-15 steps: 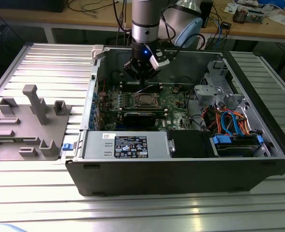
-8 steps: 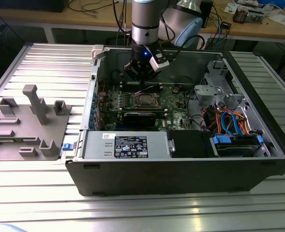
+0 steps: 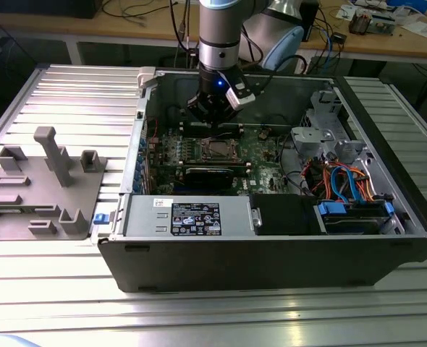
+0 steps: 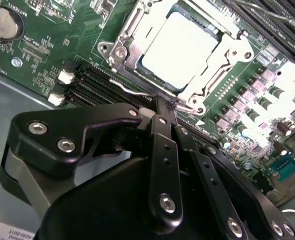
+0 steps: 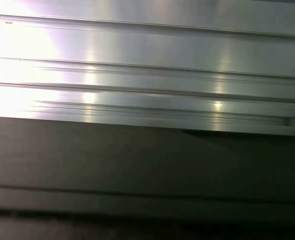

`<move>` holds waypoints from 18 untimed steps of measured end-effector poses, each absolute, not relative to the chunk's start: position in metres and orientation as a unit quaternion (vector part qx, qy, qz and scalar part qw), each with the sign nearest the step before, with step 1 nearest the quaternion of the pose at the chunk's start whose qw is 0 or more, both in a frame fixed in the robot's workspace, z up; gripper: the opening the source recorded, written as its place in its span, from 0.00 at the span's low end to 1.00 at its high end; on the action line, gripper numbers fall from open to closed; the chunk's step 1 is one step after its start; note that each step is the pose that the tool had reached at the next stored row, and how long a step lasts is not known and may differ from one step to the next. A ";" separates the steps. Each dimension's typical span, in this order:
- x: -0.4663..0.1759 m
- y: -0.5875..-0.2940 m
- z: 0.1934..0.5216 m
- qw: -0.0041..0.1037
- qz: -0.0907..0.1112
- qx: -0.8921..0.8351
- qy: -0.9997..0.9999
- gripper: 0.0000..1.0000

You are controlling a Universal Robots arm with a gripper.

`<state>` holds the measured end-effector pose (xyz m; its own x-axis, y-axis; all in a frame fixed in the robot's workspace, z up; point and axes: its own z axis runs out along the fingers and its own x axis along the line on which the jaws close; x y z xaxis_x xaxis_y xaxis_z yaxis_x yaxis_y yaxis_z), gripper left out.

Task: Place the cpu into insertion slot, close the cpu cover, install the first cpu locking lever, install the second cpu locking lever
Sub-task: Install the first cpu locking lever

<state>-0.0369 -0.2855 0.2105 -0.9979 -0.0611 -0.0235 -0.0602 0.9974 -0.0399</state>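
Note:
The cpu (image 4: 180, 47), a pale silver square, lies in the insertion slot (image 3: 219, 150) on the green motherboard. The cpu cover (image 4: 133, 37), a silvery frame, lies flat over its edges. A thin wire locking lever (image 4: 130, 91) runs along the socket's side nearest my gripper, and its curved end (image 4: 188, 107) shows beside the fingertips. My gripper (image 4: 163, 104) has its black fingers (image 4: 163, 150) pressed together, tips right at that lever by the socket's corner. In the exterior view my gripper (image 3: 212, 119) hangs inside the open computer case, just behind the socket.
Black memory slots (image 4: 95, 82) run next to the lever. A power supply (image 3: 192, 215) and blue-cabled drive bays (image 3: 351, 206) fill the case's front. A grey parts fixture (image 3: 43, 184) sits on the ribbed aluminium table (image 5: 147, 75) at the exterior view's left.

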 end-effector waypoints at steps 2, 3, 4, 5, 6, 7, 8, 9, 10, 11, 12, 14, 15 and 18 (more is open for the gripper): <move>-0.036 -0.286 0.210 0.013 -0.019 -0.030 0.999 0.11; -0.036 -0.286 0.210 0.013 -0.019 -0.030 0.999 0.11; -0.035 -0.288 0.210 0.012 -0.020 -0.030 0.999 0.11; -0.035 -0.288 0.210 0.012 -0.020 -0.030 0.999 0.11; -0.034 -0.289 0.209 0.012 -0.020 -0.030 0.999 0.11; -0.033 -0.289 0.209 0.012 -0.020 -0.030 0.999 0.11; -0.032 -0.290 0.209 0.012 -0.020 -0.030 0.999 0.11; -0.031 -0.291 0.208 0.012 -0.020 -0.030 0.999 0.11; -0.030 -0.292 0.207 0.012 -0.020 -0.030 0.999 0.11; -0.030 -0.292 0.207 0.012 -0.020 -0.030 0.999 0.11; -0.029 -0.293 0.206 0.012 -0.020 -0.030 0.999 0.11; -0.028 -0.293 0.205 0.012 -0.020 -0.030 0.999 0.11; -0.028 -0.293 0.205 0.012 -0.020 -0.030 0.999 0.11; -0.027 -0.293 0.204 0.012 -0.020 -0.030 0.999 0.11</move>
